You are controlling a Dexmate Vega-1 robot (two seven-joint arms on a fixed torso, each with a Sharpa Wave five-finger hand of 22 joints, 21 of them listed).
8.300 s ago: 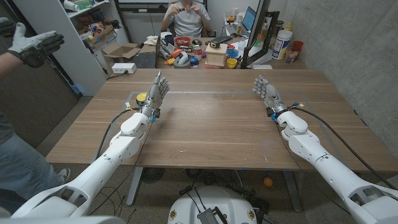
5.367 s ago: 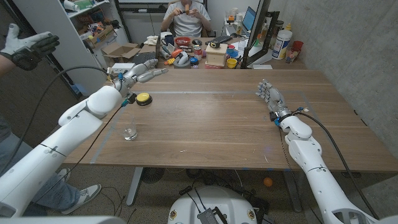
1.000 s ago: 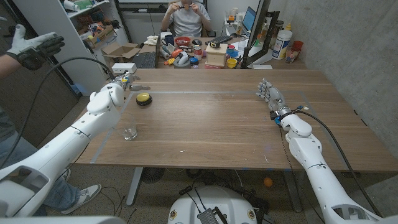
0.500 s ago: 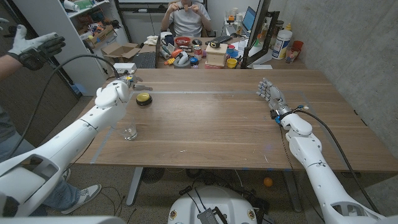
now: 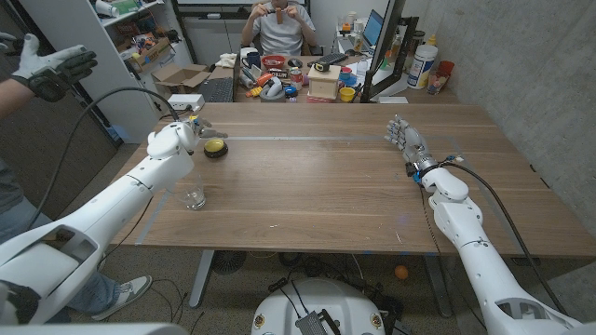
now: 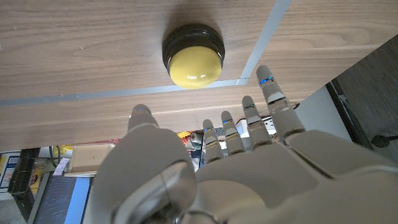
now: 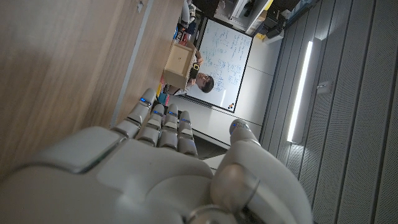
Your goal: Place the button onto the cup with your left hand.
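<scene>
Left hand (image 6: 249, 162) empty, fingers spread, poised beside yellow button (image 6: 193, 55) on counter (image 5: 335, 186): reach step. Next: grasp button, carry to clear cup (image 5: 195, 197) nearby.

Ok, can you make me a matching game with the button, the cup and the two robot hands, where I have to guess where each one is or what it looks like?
Things:
1. button
2. cup
3. left robot hand
4. right robot hand

Descriptions:
A. clear glass, standing nearer the robot's edge of the table
B. open above the table's right side, holding nothing
C. yellow top on a black base, on the table's left side
D. open beside the button, not gripping it

Pairs: 1-C, 2-A, 3-D, 4-B
</scene>
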